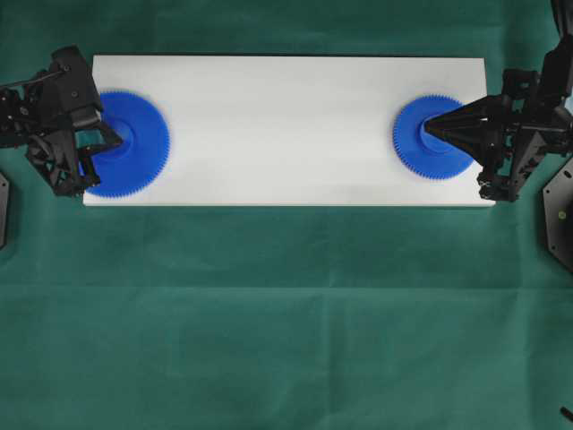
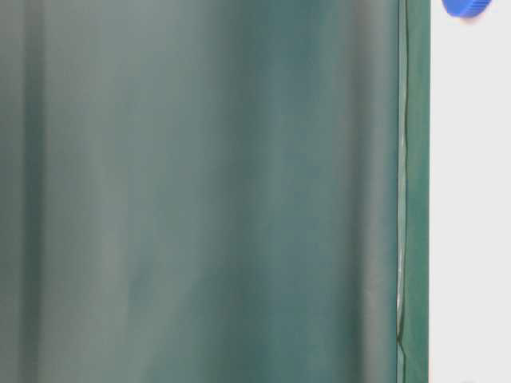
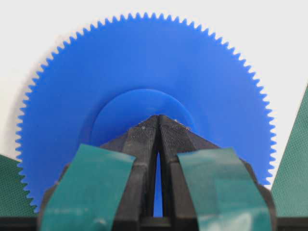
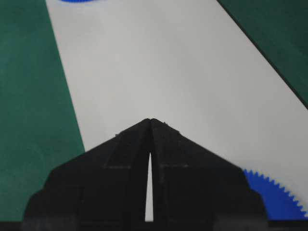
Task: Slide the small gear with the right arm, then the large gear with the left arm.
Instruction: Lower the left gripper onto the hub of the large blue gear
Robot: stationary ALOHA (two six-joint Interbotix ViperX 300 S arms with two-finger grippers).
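Both pincers closed to a point, gripping nothing. Right pincer [image 1: 428,128] tip hovers near small gear [image 1: 433,138] hub at board's [image 1: 286,125] right end; left pincer [image 1: 116,136] on large gear [image 1: 128,143], left end. Looks like step 1: right arm should push small gear inward w/ steady downward press

Bright blue gears [image 1: 130,143], white board [image 1: 286,125], green cloth [image 1: 286,313], teal-taped black pincer [image 3: 158,120].

On the board [image 1: 286,125], which lies at 12 o'clock on the cloth [image 1: 286,322], the large gear [image 1: 134,143] sits at 9 o'clock under the left gripper [image 1: 116,139], the small gear [image 1: 434,139] at 3 o'clock under the right gripper [image 1: 428,130].
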